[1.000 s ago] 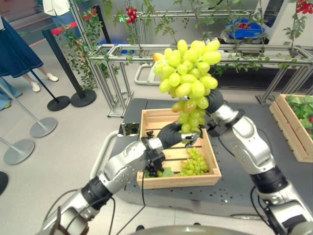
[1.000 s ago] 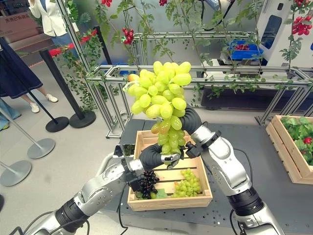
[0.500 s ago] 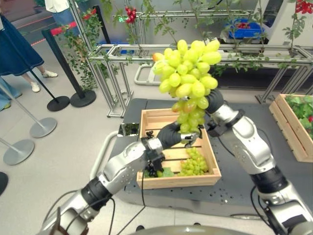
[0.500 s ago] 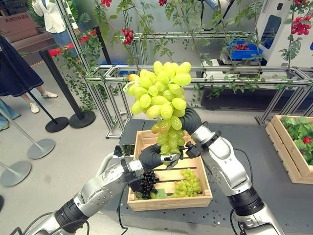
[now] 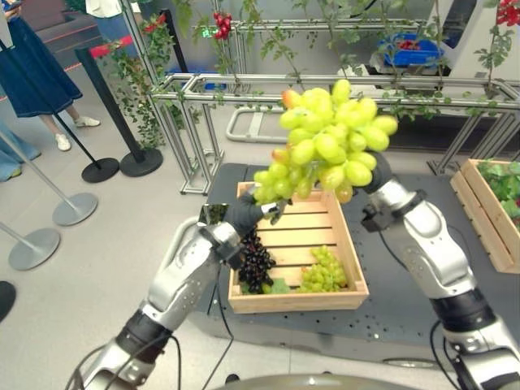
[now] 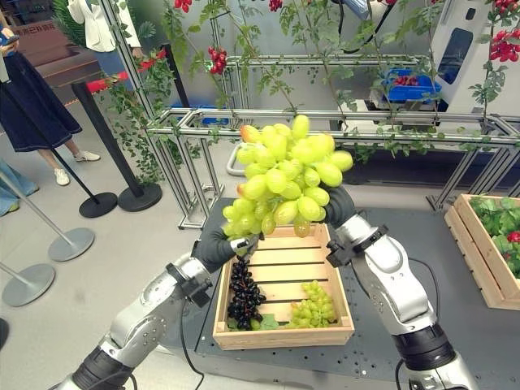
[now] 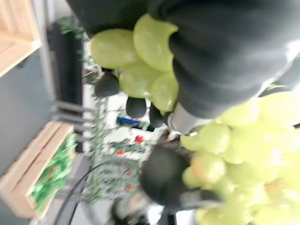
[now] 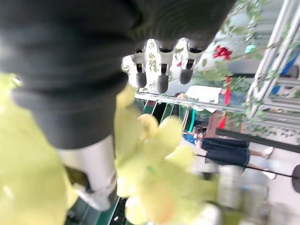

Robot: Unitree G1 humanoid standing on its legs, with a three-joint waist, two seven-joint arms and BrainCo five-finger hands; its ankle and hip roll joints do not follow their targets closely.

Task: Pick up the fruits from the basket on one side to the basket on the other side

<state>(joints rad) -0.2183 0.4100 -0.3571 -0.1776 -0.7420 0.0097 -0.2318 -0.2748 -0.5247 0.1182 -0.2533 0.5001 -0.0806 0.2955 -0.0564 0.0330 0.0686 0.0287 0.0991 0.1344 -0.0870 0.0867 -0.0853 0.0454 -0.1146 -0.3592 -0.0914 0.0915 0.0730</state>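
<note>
big bunch of pale green grapes (image 5: 329,150) is up in the air at frame centre, above the light wooden slatted crate (image 5: 353,284), being passed from right hand to left. left hand (image 5: 246,213) clasps its lower tail end, fingers curled on the grapes. right hand (image 6: 340,205) sits behind the bunch's thick end, fingers mostly hidden, can't tell its grip. dark purple grapes (image 5: 256,264) and a small green bunch (image 5: 323,270) lie in the crate, likely the drop spot. second wooden crate w/ leafy greens (image 5: 490,203) at right edge.

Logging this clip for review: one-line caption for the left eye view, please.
The left hand holds a big green grape bunch above the wooden crate.
</note>
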